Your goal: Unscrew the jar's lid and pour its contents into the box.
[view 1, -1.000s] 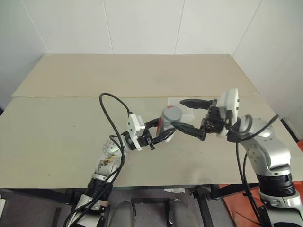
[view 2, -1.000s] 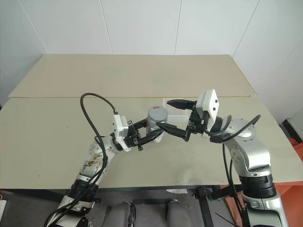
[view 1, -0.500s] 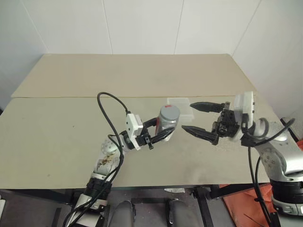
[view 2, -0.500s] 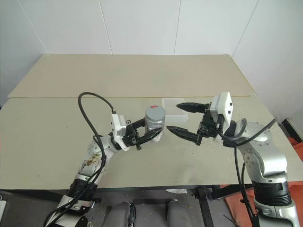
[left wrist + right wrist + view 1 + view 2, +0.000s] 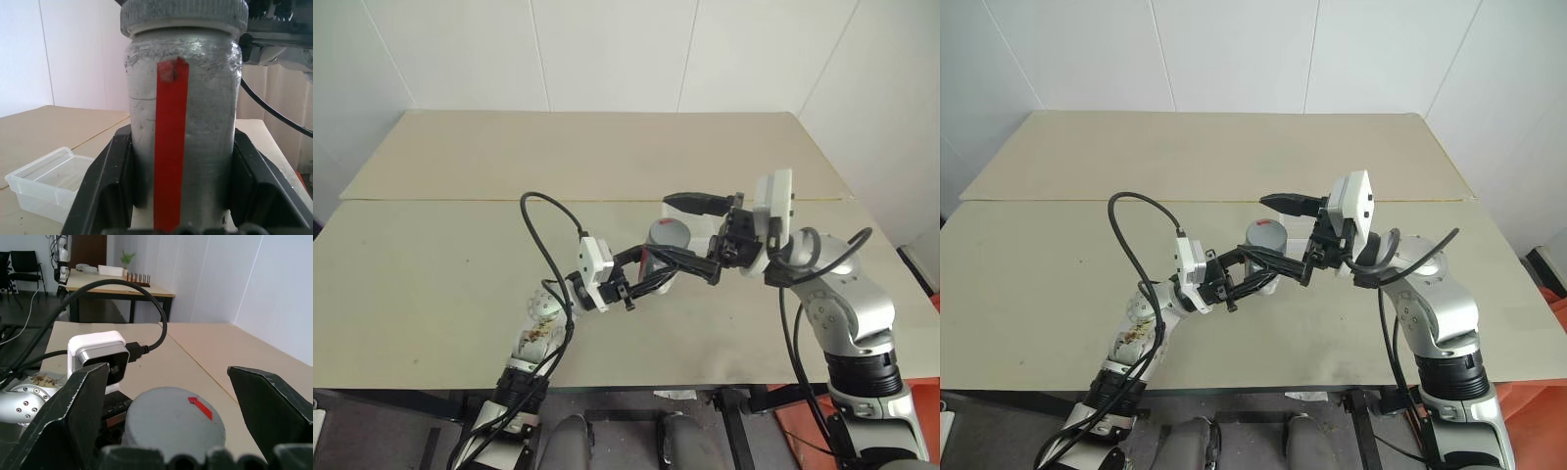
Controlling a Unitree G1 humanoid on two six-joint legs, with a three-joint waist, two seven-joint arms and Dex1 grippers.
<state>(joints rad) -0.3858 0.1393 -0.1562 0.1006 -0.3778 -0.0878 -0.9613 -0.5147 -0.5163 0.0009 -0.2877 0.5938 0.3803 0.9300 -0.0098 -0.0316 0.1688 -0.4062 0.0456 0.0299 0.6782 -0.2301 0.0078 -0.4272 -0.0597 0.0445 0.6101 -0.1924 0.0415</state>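
Jaws of the left gripper (image 5: pixel 658 272) clamp the jar (image 5: pixel 182 132) at frame centre; the right gripper (image 5: pixel 695 235) gapes wide astride the lid (image 5: pixel 175 424), apparently not touching.

Two head views look down over the table (image 5: pixel 431 264); wrist views sit close (both share the jar (image 5: pixel 181 127)).

We are seeing most of the box (image 5: pixel 46 182) only from the left wrist; from the head, the right tool (image 5: pixel 697 235) and the jar (image 5: pixel 658 262) are covering most of it. The left tool (image 5: pixel 653 271) is hiding the jar's lower sides. In the left wrist view the picture's edge is cutting off the lid (image 5: pixel 184 16). We are not making out what the jar is holding through its clouded wall.
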